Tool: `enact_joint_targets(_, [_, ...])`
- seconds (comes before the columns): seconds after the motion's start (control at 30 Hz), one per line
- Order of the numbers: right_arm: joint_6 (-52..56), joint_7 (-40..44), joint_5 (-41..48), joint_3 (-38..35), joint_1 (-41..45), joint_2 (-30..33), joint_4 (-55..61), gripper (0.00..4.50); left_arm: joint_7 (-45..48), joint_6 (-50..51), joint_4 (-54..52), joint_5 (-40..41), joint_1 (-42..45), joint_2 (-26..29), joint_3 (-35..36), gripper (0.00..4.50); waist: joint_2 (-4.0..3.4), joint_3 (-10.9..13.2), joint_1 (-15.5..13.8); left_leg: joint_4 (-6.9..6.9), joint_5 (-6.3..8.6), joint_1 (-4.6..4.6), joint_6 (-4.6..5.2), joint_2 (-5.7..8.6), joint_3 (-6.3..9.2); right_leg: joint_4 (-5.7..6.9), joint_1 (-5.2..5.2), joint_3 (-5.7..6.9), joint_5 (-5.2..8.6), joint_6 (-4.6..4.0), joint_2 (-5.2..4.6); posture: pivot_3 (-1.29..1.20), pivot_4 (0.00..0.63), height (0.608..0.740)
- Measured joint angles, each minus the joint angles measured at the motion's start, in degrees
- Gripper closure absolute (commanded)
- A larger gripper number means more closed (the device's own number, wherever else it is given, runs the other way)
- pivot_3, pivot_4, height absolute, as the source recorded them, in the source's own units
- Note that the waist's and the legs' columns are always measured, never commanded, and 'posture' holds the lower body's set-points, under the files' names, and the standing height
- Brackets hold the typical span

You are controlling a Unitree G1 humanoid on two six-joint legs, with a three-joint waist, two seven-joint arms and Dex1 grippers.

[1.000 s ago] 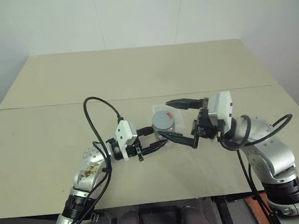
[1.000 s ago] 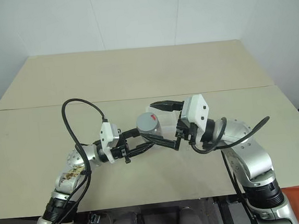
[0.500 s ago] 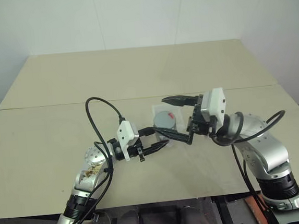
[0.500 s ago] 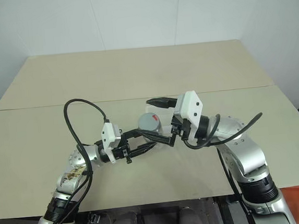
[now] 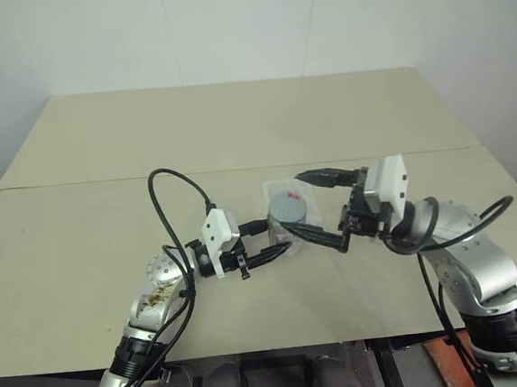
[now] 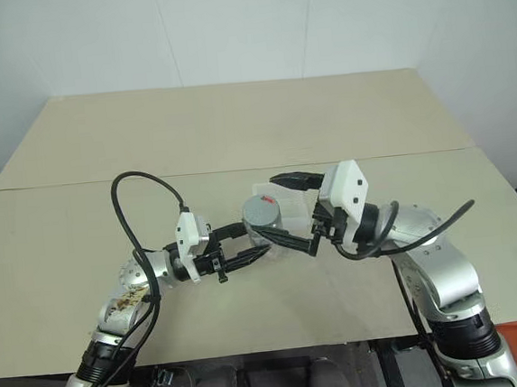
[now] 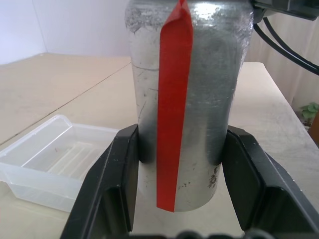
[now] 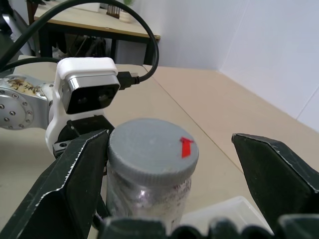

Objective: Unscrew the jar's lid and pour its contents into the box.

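Observation:
The silvery-grey jar point(image 7: 187, 99) with a red stripe stands upright, my left gripper point(image 5: 279, 239) shut on its lower body. The lid point(image 8: 152, 147), grey with a small red mark, sits on top of the jar point(image 5: 287, 214). My right gripper point(image 8: 169, 135) is open and level, one finger on each side of the lid. Its fingers point(image 8: 75, 189) do not clamp the lid. The clear plastic box point(image 7: 50, 164) lies on the table just behind the jar, and its edge shows beside the jar point(image 5: 312, 209).
The beige table point(image 5: 107, 225) is made of two panels with a seam running across behind the arms. A black cable point(image 5: 165, 211) loops up from the left wrist. A white wall stands beyond the far edge.
My right gripper slid a little towards the jar, then back to the right, staying open around the lid. The left gripper and the jar have kept still.

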State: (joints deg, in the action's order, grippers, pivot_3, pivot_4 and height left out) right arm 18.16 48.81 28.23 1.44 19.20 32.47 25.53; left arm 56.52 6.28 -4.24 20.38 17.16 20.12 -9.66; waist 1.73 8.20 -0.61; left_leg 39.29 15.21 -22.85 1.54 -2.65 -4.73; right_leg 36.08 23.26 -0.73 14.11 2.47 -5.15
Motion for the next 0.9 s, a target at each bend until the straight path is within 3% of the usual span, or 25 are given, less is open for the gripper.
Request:
enact_joint_targets(0.53, [0.1, 0.0, 0.5, -4.6, -4.9, 3.6, 1.5, 0.01, 0.3, -0.1, 0.6, 0.0, 0.0, 0.1, 0.1, 2.39, 0.0, 0.0, 0.0, 0.0, 0.0, 0.0, 0.0, 0.01, 0.01, -0.01, -0.01, -0.01, 0.0, 0.0, 0.0, 0.0, 0.15, 0.74])
enact_joint_targets(0.9, [1.3, -1.0, 2.3, -0.4, -3.5, 0.9, 5.1, 0.01, 0.1, -0.1, 0.7, 0.0, 0.1, -0.2, 0.1, 2.39, 0.0, 0.0, 0.1, 0.0, 0.0, 0.01, 0.0, -0.01, 0.03, 0.01, 0.0, -0.01, 0.0, 0.0, 0.03, 0.0, 0.15, 0.74])
